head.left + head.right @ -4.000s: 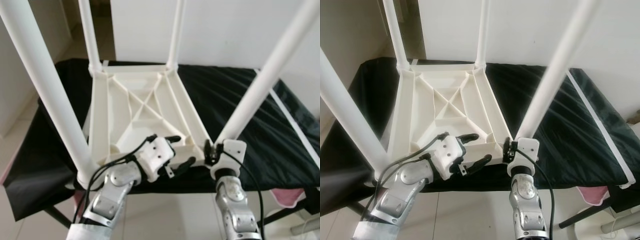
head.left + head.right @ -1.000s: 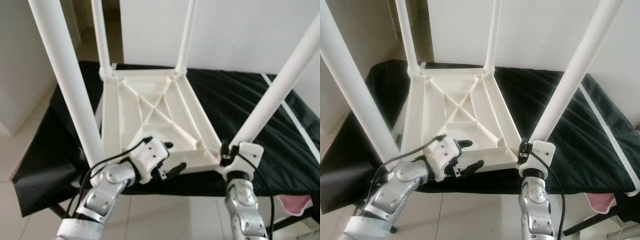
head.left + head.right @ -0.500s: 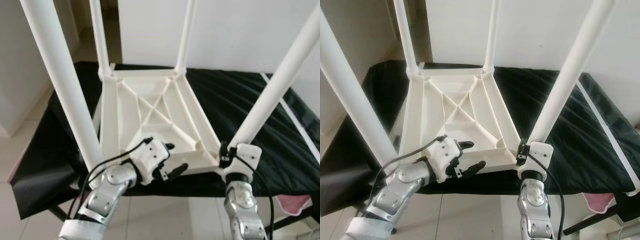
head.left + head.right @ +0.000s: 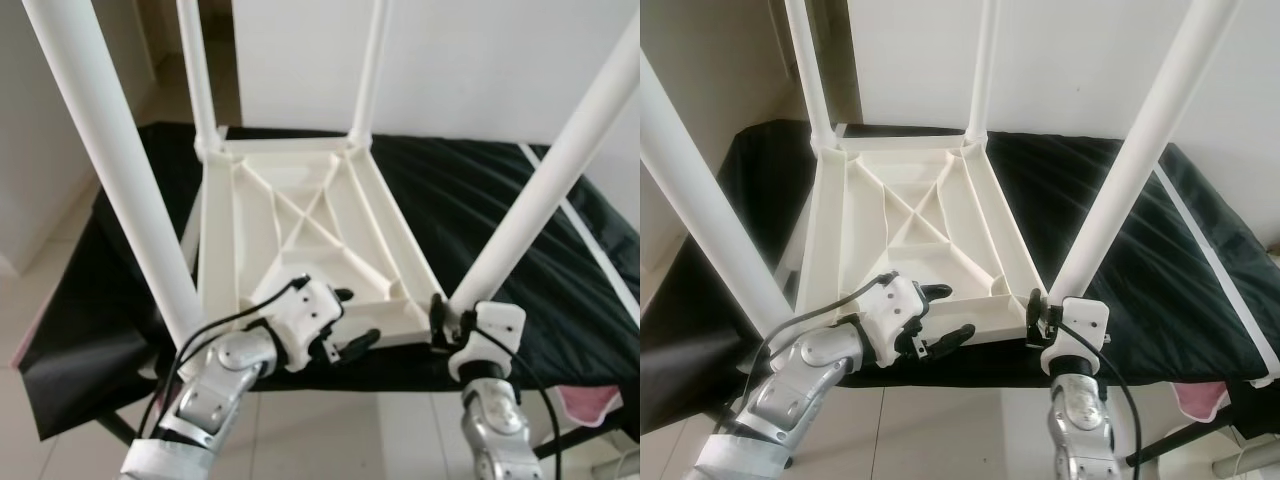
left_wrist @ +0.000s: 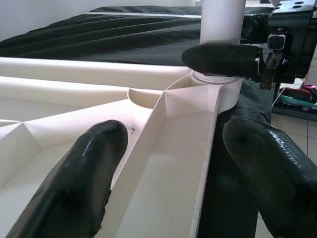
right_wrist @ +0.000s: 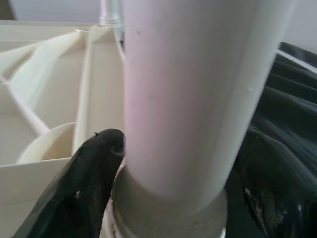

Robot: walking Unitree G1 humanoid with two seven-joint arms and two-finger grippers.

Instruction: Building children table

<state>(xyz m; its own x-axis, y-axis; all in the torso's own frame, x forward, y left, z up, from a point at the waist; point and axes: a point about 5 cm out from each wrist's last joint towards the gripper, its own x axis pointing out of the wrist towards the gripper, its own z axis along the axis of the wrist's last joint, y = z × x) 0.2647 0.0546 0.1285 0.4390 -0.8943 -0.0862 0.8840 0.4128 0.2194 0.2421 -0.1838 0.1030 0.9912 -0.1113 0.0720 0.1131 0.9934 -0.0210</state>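
A white plastic children's table (image 4: 300, 200) lies upside down on a black cloth, its four legs pointing up. My left gripper (image 4: 350, 317) is open and straddles the table's near rim (image 5: 168, 163), with one finger inside the frame and one outside it. My right gripper (image 4: 440, 315) is at the foot of the near right leg (image 4: 540, 190). In the right wrist view its fingers (image 6: 96, 168) sit on either side of that leg (image 6: 198, 74), open around the base collar.
The black cloth (image 4: 480, 190) covers a low stand and has a white strip (image 4: 590, 250) along its right side. The near left leg (image 4: 120, 170) rises close to my left arm. A pink cloth hangs from under the black cloth at lower right. A white wall stands behind.
The whole picture has shifted a little, so the camera moved. My right wrist sits slightly lower and further right at the leg's foot. The left gripper keeps its place on the rim.
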